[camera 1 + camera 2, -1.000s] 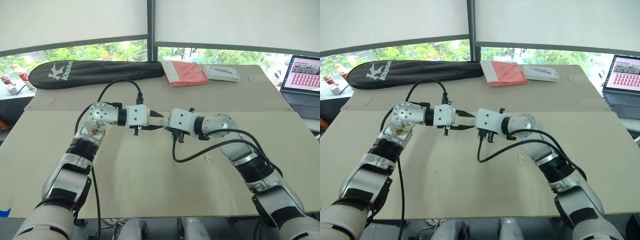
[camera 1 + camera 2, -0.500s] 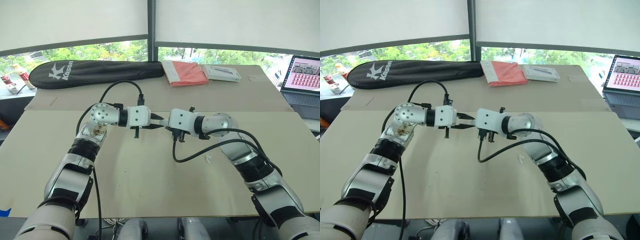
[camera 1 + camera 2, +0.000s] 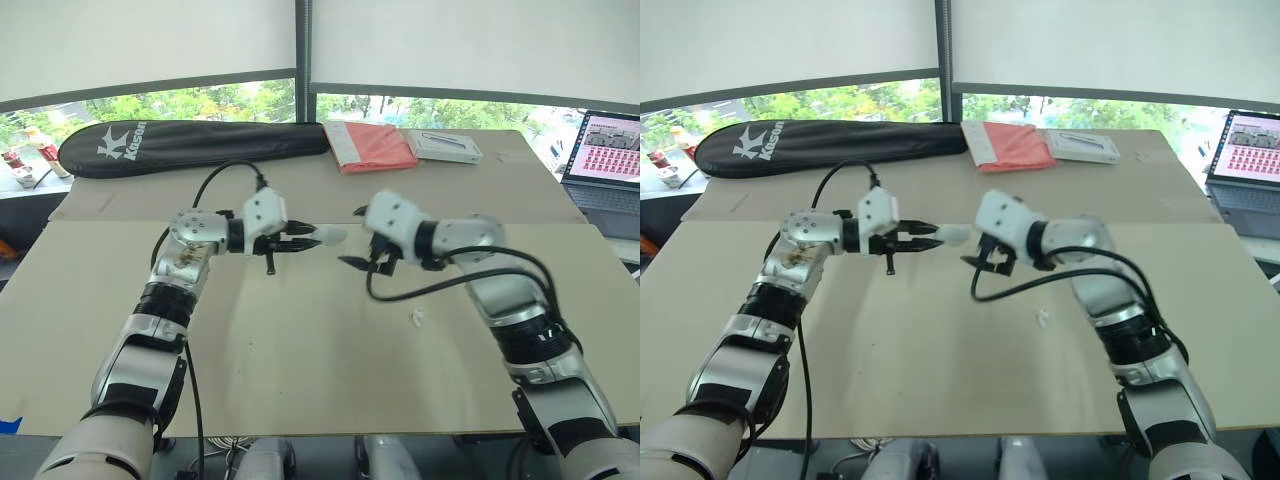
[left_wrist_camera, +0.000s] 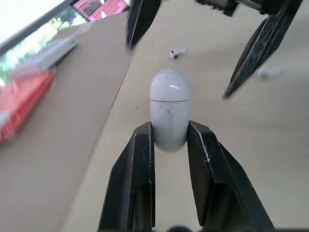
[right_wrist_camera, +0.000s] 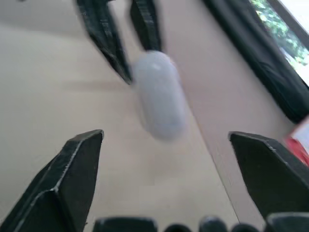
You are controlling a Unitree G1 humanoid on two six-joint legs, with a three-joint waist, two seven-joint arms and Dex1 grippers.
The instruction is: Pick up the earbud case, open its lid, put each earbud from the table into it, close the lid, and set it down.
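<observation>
A white, pill-shaped earbud case (image 4: 168,113) is held above the table with its lid closed. My left gripper (image 4: 169,130) is shut on its lower half, and the case (image 3: 330,236) sticks out past the fingers toward the right arm. My right gripper (image 3: 355,238) stands open a short way to the right of the case, not touching it, its fingers (image 5: 72,164) spread wide on either side. One small white earbud (image 3: 417,318) lies on the table beside the right forearm. The left wrist view shows an earbud (image 4: 177,52) and a second blurred white piece (image 4: 268,71) on the table.
A long black racket bag (image 3: 190,145) lies along the back of the table, with a red folder (image 3: 370,145) and a white box (image 3: 445,147) beside it. An open laptop (image 3: 605,160) stands at the far right. The tan tabletop (image 3: 300,370) stretches toward the front edge.
My right gripper has opened and drawn back to the right, away from the case. The left gripper has taken the case and shifted slightly left.
</observation>
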